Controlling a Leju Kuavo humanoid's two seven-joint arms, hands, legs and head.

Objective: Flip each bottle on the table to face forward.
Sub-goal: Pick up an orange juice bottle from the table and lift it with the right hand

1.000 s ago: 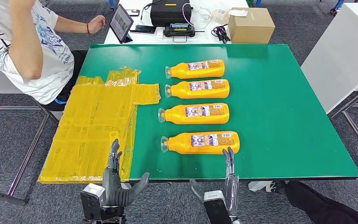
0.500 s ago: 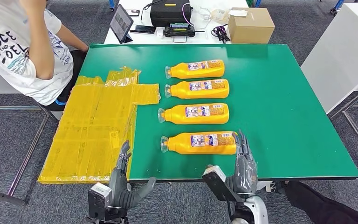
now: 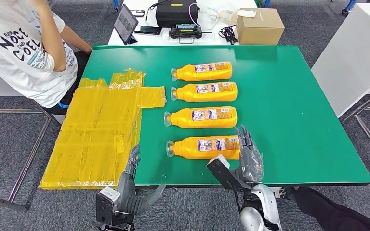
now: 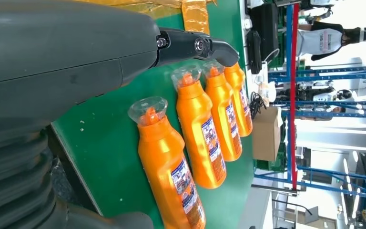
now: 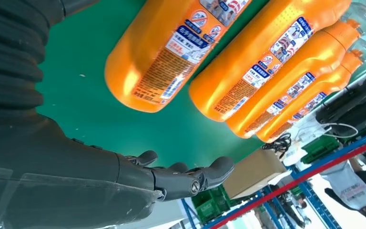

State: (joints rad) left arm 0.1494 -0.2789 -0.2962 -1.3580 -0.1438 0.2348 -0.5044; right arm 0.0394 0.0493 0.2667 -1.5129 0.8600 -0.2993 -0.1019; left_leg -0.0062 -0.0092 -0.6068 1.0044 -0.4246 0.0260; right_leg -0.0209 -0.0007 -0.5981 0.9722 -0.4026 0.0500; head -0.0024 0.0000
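Observation:
Several orange bottles lie on their sides in a column on the green table [image 3: 294, 106], clear caps pointing left, labels up. The nearest bottle [image 3: 206, 147] [image 4: 171, 167] [image 5: 164, 55] lies close to the front edge. My right hand [image 3: 247, 159] [image 5: 124, 176] hovers open at that bottle's base end, fingers spread, touching nothing that I can see. My left hand [image 3: 131, 185] [image 4: 66, 62] is open over the table's front edge, left of the nearest bottle's cap. The other bottles [image 3: 200, 117] [image 3: 204, 91] [image 3: 202, 71] lie farther back.
Yellow taped sheeting [image 3: 96, 130] covers the table's left side and overhangs it. A person in a white shirt [image 3: 24, 53] sits at the far left corner. A white desk behind holds a cardboard box [image 3: 259, 25], a tablet [image 3: 125, 23] and a black case [image 3: 176, 12].
My right hand has moved forward over the table's front edge to the base end of the nearest bottle. My left hand has shifted slightly right and lower. The person has drawn the arm back.

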